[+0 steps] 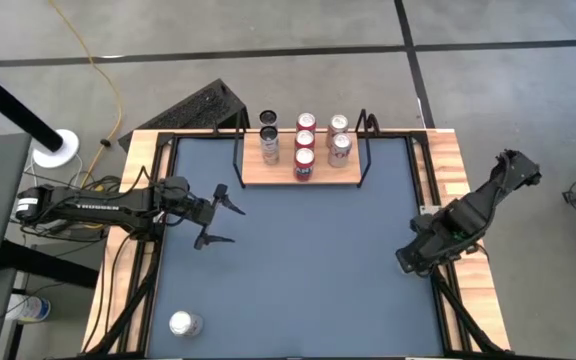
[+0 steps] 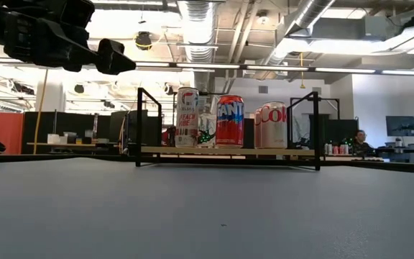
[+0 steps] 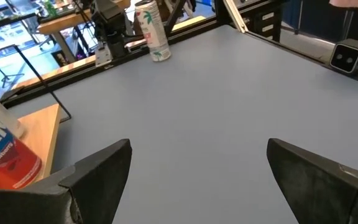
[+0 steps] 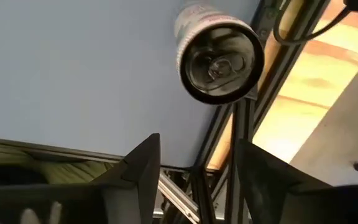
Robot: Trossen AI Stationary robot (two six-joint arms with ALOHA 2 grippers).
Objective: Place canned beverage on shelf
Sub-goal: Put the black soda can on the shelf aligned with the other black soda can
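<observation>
Between placements: left hand (image 1: 224, 213) gaping empty near the shelf (image 1: 301, 172), next needing the lone can (image 1: 184, 324) far off; right hand (image 1: 409, 262) moving, partly spread, empty.

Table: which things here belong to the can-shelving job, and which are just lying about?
Job: loose can, shelf, shelved cans, left gripper, right gripper.
Lying about: yellow cable, black mat, both on the floor.

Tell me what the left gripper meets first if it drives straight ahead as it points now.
Probably nothing nearby: bare tabletop lies ahead of the open left gripper, then likely the table's far edge. The white palm-print can stands off-line; depth is uncertain.
</observation>
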